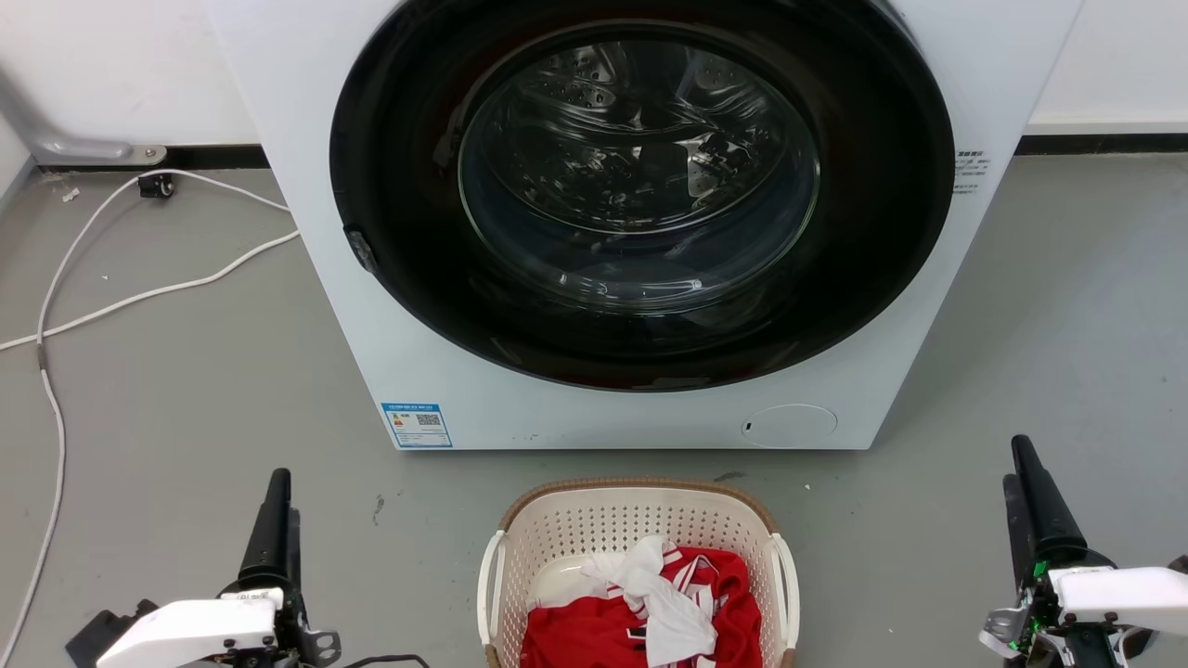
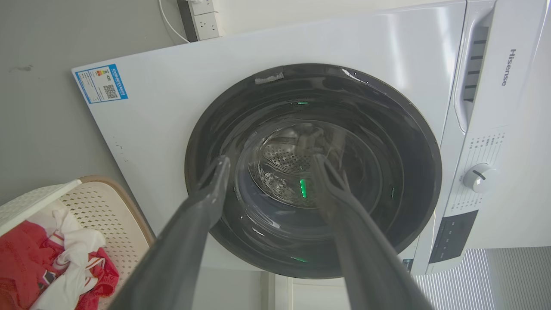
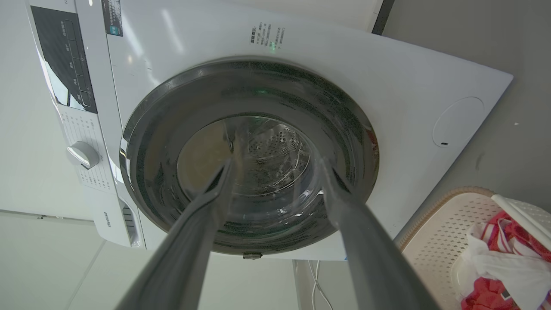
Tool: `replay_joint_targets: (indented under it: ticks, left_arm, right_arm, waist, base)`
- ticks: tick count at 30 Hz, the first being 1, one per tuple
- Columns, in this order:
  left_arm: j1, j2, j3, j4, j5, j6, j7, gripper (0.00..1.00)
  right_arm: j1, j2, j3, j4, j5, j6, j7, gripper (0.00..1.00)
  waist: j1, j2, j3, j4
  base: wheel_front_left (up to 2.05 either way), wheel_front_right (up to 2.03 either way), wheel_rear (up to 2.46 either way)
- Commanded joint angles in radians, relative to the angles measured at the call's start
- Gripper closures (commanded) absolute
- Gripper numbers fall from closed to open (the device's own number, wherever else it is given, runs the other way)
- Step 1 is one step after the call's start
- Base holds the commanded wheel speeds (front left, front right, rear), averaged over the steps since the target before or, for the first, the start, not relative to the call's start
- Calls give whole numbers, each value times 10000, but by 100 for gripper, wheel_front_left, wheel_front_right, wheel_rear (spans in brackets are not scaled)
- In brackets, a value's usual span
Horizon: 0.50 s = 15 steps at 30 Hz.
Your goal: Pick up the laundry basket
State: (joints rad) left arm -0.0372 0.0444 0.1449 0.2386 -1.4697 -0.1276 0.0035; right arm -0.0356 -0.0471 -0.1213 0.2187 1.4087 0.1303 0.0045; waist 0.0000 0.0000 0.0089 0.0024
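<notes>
Far left of the left claw (image 1: 277,484), a white cable (image 1: 139,297) trails over the grey floor (image 1: 186,417), clear of the work.

Left claw: raised, fingers pointing at the washer (image 1: 371,353). Its wrist view shows the two fingers spread with a clear gap, nothing between them. It touches nothing.

Laundry basket (image 1: 640,485): to the right of the left claw and to the left of the right claw (image 1: 1024,450), so between them and well apart from both. It stands upright on the floor, just short of the washer front. It holds a red garment (image 1: 594,640) with a white cloth (image 1: 668,603) on top. White side handles (image 1: 484,584) face outward, one toward each claw.

Right claw: mirrors the left one, raised and pointing forward. Its wrist view shows the fingers spread and empty, with the basket off to its inner side.

Judgement: the claws flank the basket so each can take its own handle, since the load looks too wide for one claw. Fingers are parted ready to close on a handle or the rim. The lift is not yet begun. The next move likely needs both arms to go inward and down.
</notes>
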Motion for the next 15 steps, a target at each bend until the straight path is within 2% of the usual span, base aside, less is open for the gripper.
replay_joint_targets:
  ticks: [1,8,15]
  left_arm:
    - [-108,37,151,-198,268,-13,-107,0]
    - [-159,41,412,-381,1381,-16,-379,0]
    - [-218,45,636,-1275,2893,96,-631,0]
  right_arm:
    - [-127,-27,-37,-288,-410,3,-103,0]
    - [-244,-30,-225,-667,-2254,3,-375,0]
    - [-304,-32,-174,-1414,-4267,4,-628,0]
  waist:
    - [0,0,6,6]
    - [0,0,48,22]
    - [0,0,122,30]
  base:
    - [0,0,0]
    - [0,0,0]
    - [0,0,0]
